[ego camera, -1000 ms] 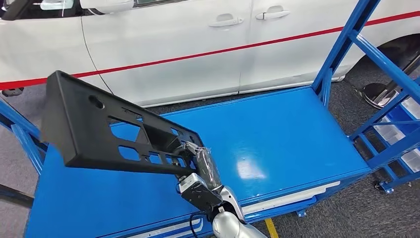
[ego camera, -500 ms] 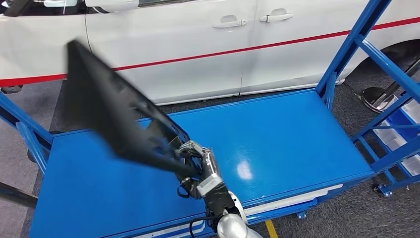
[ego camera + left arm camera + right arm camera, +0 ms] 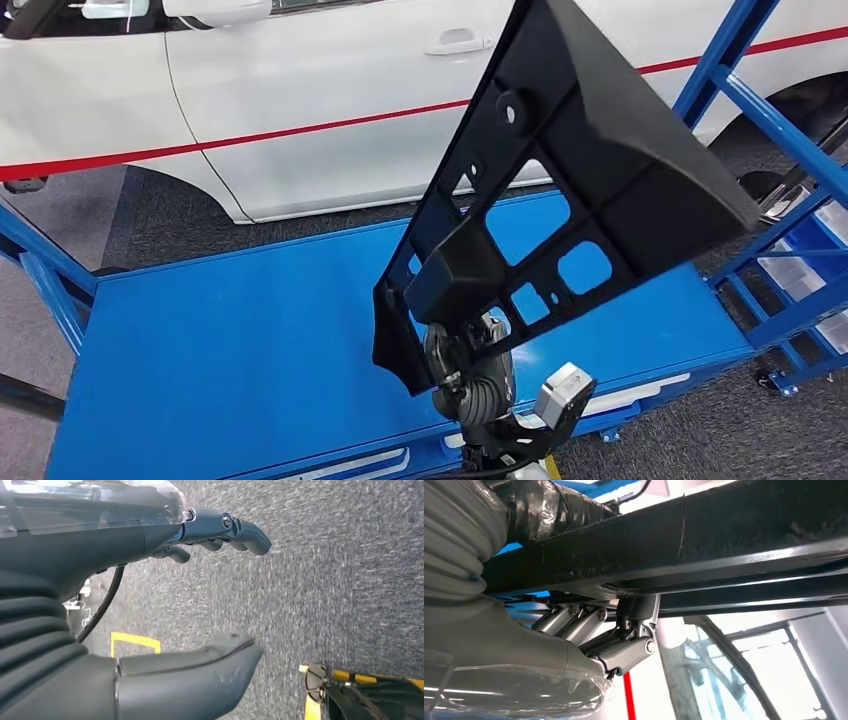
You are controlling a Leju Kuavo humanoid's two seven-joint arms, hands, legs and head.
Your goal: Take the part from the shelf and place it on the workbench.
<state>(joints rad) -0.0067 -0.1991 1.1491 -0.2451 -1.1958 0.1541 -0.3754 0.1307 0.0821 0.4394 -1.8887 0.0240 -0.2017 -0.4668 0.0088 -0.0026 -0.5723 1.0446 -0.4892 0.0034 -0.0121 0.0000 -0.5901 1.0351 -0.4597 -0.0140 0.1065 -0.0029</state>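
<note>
Black part (image 3: 560,190) in right hand (image 3: 470,375)

The part (image 3: 560,190) looks like matt black moulded plastic. The workbench (image 3: 250,340) top is smooth, glossy blue painted metal, as is the shelf frame (image 3: 770,120). The car (image 3: 330,90) body is glossy white. The floor (image 3: 325,570) is rough grey carpet.

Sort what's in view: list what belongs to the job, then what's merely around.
Job:
- black part, held above the bench
- right hand, gripping its lower end
- blue workbench

Around:
- white car
- blue rack
- left hand, fingers apart over grey floor
</note>
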